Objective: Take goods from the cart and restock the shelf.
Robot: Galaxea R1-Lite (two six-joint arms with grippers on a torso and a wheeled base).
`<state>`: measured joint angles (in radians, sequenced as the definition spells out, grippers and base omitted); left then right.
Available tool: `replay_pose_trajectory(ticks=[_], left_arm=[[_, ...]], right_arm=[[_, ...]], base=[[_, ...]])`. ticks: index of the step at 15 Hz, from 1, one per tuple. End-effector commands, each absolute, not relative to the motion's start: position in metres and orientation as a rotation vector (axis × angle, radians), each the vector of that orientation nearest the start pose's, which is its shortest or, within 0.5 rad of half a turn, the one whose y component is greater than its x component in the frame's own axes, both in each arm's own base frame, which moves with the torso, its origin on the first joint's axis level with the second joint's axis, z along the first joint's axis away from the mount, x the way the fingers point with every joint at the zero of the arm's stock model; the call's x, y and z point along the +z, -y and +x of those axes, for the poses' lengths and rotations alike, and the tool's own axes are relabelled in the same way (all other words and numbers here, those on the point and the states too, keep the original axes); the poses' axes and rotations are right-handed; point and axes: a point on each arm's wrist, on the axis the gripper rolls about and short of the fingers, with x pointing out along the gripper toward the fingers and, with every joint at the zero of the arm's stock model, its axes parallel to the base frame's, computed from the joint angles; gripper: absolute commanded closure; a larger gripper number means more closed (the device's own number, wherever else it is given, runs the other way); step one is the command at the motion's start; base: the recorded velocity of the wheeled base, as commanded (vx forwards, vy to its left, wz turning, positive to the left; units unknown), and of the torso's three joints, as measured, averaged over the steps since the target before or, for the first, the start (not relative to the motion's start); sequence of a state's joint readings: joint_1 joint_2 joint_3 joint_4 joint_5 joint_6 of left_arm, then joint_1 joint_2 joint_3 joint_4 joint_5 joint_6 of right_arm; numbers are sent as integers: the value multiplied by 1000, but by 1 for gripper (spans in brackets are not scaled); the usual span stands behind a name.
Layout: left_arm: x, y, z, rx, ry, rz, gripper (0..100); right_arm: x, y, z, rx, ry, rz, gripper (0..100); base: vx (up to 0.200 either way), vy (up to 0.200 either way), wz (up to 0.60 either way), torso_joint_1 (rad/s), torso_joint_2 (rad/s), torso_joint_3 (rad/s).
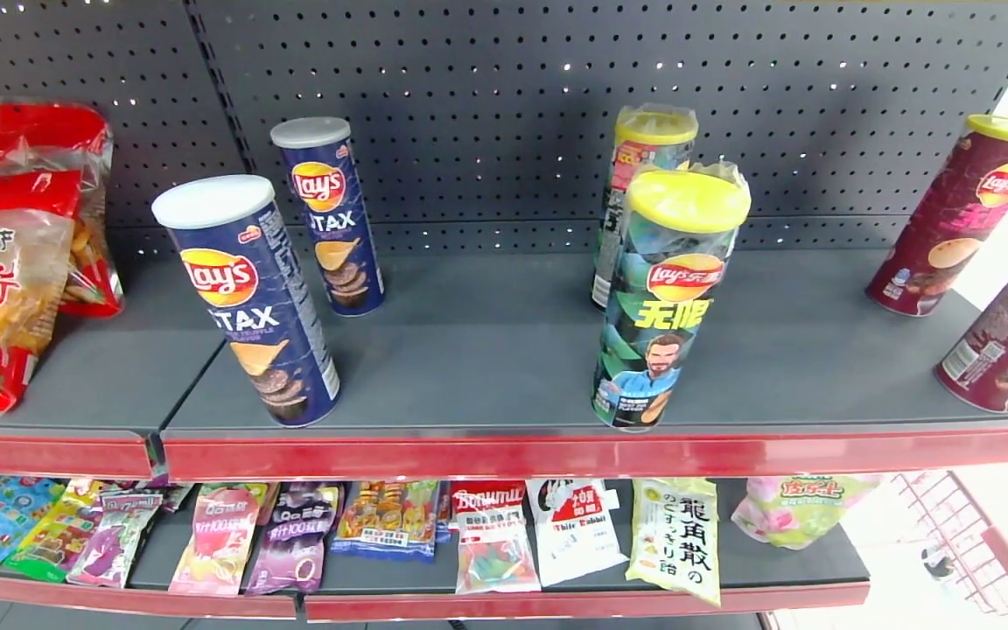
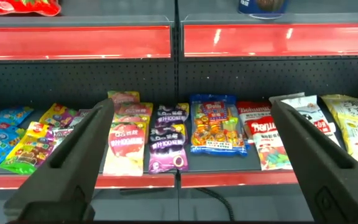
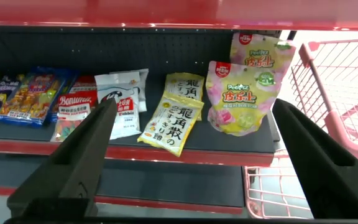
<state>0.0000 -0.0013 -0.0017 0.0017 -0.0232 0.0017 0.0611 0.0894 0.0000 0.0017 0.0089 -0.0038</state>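
Upper shelf: Six crisp tubes are stood upright on the upper shelf, set front to back in three pairs: two blue tubes, two yellow-lidded tubes and two maroon tubes. Wide bare stretches are left between the pairs. Snack bags are stacked at the left end.

Lower shelf: Flat sweet packets are laid in a row along the lower shelf. Two green-and-pink pouches are propped at its right end.

Cart: A red wire cart is seen just beside the right end of the lower shelf. Its inside is not shown, so the goods waiting in it cannot be told.

Left gripper: The left gripper is held in front of the lower shelf, facing the sweet packets. Its jaws are spread wide and nothing is held between them.

Right gripper: The right gripper is held in front of the right end of the lower shelf, near the cart. Its jaws are likewise spread wide and nothing is carried.

Done: The shelf is judged to be partly stocked only. No item is being carried at this moment.

Left: A whole round is judged to be outstanding. An item is to be taken from the cart, lifted to the shelf and set down, most likely in one of the bare stretches among the tubes.
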Motion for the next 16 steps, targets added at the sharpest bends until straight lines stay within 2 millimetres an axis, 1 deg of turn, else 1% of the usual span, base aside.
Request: replay_pose_trajectory(ticks=[1, 2, 16], left_arm=[[76, 1, -23, -23, 0, 2, 0], [76, 1, -23, -23, 0, 2, 0], [76, 1, -23, -23, 0, 2, 0]], right_arm=[[77, 1, -16, 71, -92, -7, 0], [77, 1, -16, 71, -92, -7, 0], [77, 1, -16, 71, -92, -7, 0]], base=[[0, 0, 0, 0, 0, 0], [0, 0, -600, 2, -2, 7], [0, 0, 0, 0, 0, 0]])
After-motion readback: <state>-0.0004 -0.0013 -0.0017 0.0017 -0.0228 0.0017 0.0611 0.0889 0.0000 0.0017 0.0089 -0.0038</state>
